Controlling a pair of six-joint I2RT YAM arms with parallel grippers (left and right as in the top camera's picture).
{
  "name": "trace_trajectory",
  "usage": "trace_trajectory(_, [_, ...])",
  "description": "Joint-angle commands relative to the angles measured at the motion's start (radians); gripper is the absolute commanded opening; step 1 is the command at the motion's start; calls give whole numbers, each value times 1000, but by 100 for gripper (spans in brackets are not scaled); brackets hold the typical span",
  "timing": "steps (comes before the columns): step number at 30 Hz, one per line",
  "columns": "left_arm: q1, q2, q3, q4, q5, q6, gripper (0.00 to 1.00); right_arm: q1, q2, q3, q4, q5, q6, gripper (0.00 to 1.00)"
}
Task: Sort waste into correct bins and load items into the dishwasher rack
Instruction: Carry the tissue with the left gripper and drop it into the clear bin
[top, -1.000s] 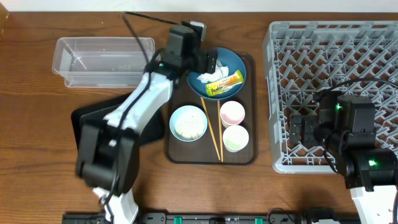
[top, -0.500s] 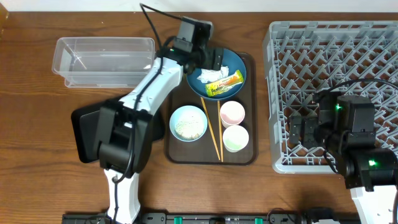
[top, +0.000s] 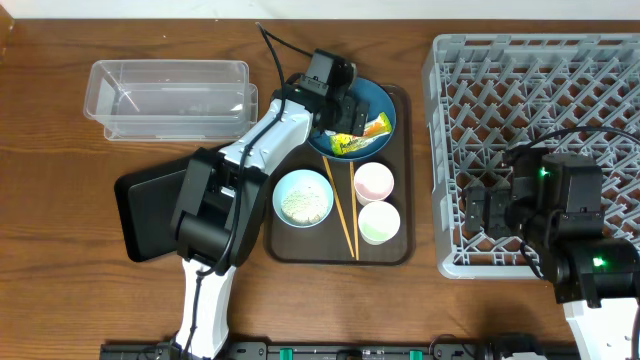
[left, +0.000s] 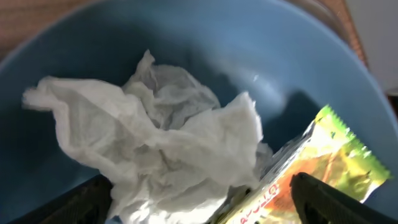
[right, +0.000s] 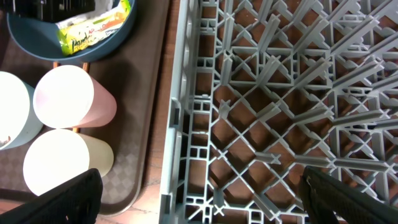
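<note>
My left gripper (top: 341, 113) is open and low inside the dark-blue bowl (top: 380, 99). In the left wrist view its fingers (left: 205, 208) straddle the crumpled white tissue (left: 165, 140), with the yellow-orange wrapper (left: 314, 165) by the right finger. The wrapper (top: 362, 136) also shows from overhead; the tissue is hidden there. The light-blue bowl (top: 303, 197) holds rice grains. The pink cup (top: 373, 181), pale green cup (top: 379, 222) and chopsticks (top: 341, 208) lie on the brown tray. My right gripper (top: 482, 212) is open and empty over the rack's (top: 530, 90) left edge.
The clear tub (top: 168, 98) stands at the back left and the flat black tray (top: 148, 212) lies in front of it. The brown serving tray (top: 396, 250) sits between them and the rack. The right wrist view shows the rack's pegs (right: 280, 93) and both cups (right: 71, 96).
My left gripper has moved right and down from the bowl's left rim into the bowl, now covering the tissue. The right arm has not moved.
</note>
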Motion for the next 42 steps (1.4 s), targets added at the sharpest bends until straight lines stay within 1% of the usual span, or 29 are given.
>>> trace_trajectory(1, [3, 22, 8, -21, 9, -6, 83, 6, -7, 25, -3, -5, 0, 99])
trace_trajectory(3, [3, 22, 8, -33, 9, -6, 73, 6, -7, 25, -4, -5, 0, 99])
trace_trajectory(6, [4, 22, 8, -43, 9, -6, 47, 6, -7, 25, -5, -4, 0, 99])
trace_trajectory(10, [4, 22, 8, -51, 9, -6, 25, 6, -7, 25, -5, -5, 0, 99])
trace_trajectory(12, [4, 20, 8, -51, 9, -5, 11, 6, -7, 25, -5, -4, 0, 99])
trace_trajectory(13, [4, 17, 8, -53, 9, -5, 6, 6, -7, 25, -5, -4, 0, 99])
trace_trajectory(21, [23, -32, 9, -67, 8, -5, 6, 6, -7, 25, -6, -4, -1, 99])
trace_trajectory(25, [62, -85, 9, -102, -61, -5, 6, 6, -7, 25, -8, -4, 0, 99])
trace_trajectory(30, [144, -185, 9, -122, -74, -5, 6, 6, -7, 25, -8, -4, 0, 99])
trace_trajectory(38, [275, -341, 9, -101, -74, -5, 6, 6, -7, 25, -8, -4, 0, 99])
trace_trajectory(42, [348, -376, 9, -100, -75, -5, 6, 6, -7, 25, -15, -4, 0, 99])
